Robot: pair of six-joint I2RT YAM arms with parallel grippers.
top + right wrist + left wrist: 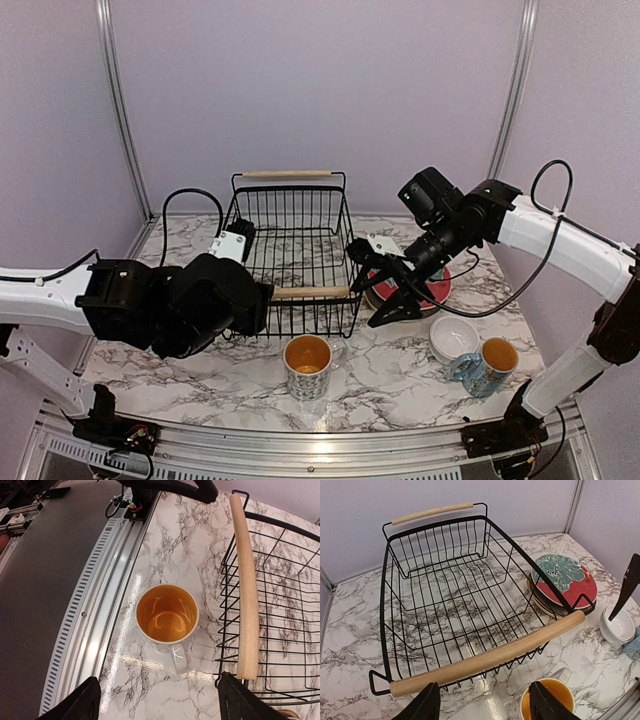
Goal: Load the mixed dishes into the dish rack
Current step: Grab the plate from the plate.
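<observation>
A robot test cell in a lab, not a real kitchen. Plain lilac panel walls [300, 90] sit in aluminium posts [118, 110]. The marble-print desk [390, 385] has a slotted metal rail [95, 610] along its near edge, where a left arm [40, 295] and right arm [560, 240] are mounted. Loose cables [190, 190] trail near a dish rack [295, 250].

cropped by the bottom edge between the left fingers [422, 706]: orange-lined mug [546, 702]. right of them, cut by the frame edge: white bowl [620, 627]. beneath the red plate [562, 577], barely showing: lower plates [545, 607]. beyond the right fingers [245, 705], cropped: dish rack [247, 580].
</observation>
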